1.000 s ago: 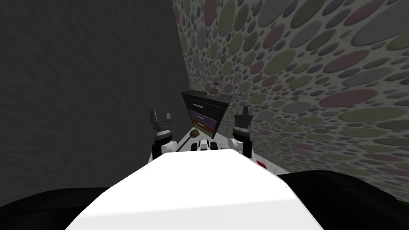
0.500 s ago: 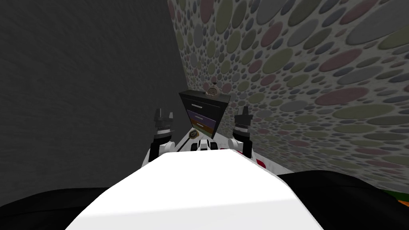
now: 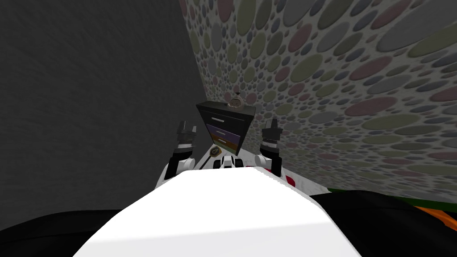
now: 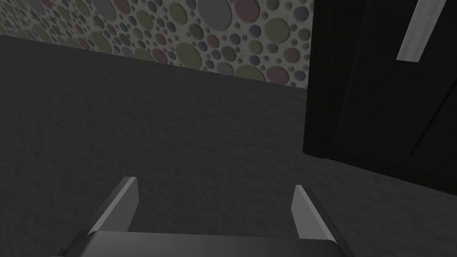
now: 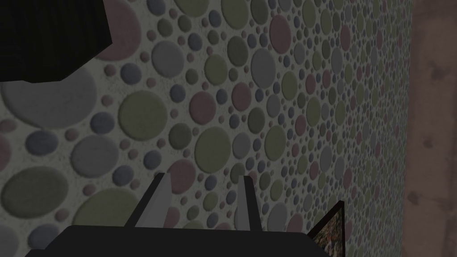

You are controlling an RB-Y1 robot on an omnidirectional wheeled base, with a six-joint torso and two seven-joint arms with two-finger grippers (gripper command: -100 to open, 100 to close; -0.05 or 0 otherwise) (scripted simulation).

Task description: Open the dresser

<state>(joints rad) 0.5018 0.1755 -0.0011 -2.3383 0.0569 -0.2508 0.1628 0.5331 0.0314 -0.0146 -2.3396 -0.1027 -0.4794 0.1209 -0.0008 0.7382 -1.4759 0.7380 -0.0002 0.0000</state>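
**Dresser ahead, neither arm on it**

Head view: the dresser [image 3: 225,127] stands ahead of us, in the corner where a dark grey wall [image 3: 89,98] meets a dotted wall [image 3: 348,80]. It has a dark body and four fronts stacked one over another. The black top drawer [image 3: 219,117] carries a pale handle [image 3: 217,119]. A purple drawer [image 3: 222,132] sits under it, then an orange-brown drawer [image 3: 227,142], and a greenish one is lowest. All four fronts look flush with the frame, as far as we can tell. A small round thing [image 3: 235,101] sits on the dresser's top; we cannot tell what it is.

The dresser shows between our two raised arms, beyond both and touching neither.

Left gripper [image 3: 187,127]: it is raised and points forward, to the left of the dresser. In its wrist view the fingers [image 4: 120,205] are spread wide, released, over a dark grey surface. The dresser's black side and front lie off to one side of the fingers, well apart from them, with a pale handle [image 4: 417,33] on the front.

Right gripper [image 3: 272,124]: it is raised at about the same height, to the right of the dresser, facing the dotted wall. Its fingers [image 5: 156,203] are drawn in close to each other, clenched empty, with a narrow gap between the blades.
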